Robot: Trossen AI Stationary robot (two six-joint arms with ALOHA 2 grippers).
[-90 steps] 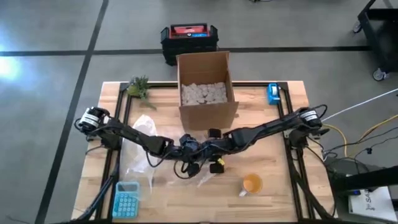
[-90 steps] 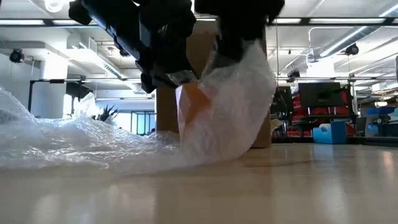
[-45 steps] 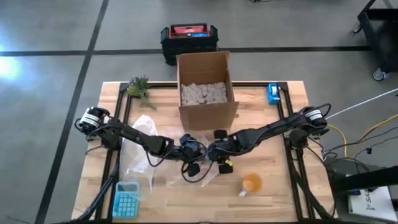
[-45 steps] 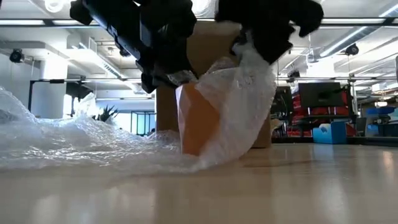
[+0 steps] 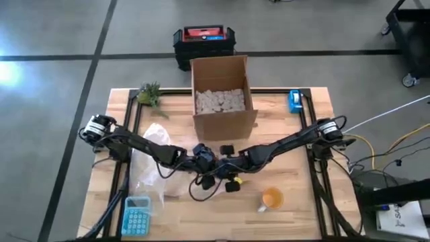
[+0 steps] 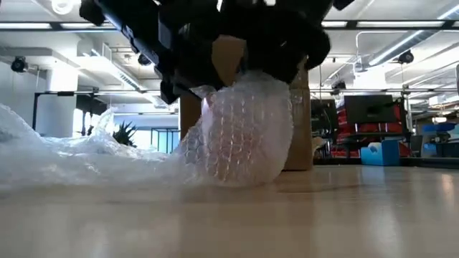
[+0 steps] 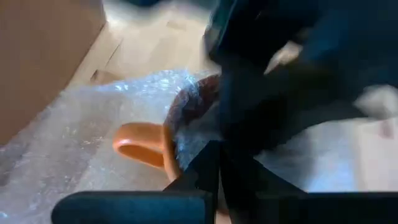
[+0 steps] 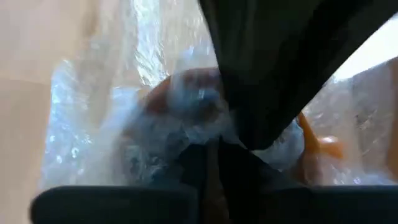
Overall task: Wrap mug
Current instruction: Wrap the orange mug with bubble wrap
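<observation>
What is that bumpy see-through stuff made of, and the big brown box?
The clear bumpy sheet looks like plastic bubble wrap: rows of small air pockets, shiny and translucent. The tall brown open box looks like matte cardboard, with folded flaps.

**Both arms meet at table centre**

The left arm point(image 5: 134, 142) reaches in from the left edge, the right arm point(image 5: 289, 142) from the right, both stretched low and nearly level. The left gripper point(image 5: 205, 176) and right gripper point(image 5: 228, 176) sit close together, pointing down.
</observation>
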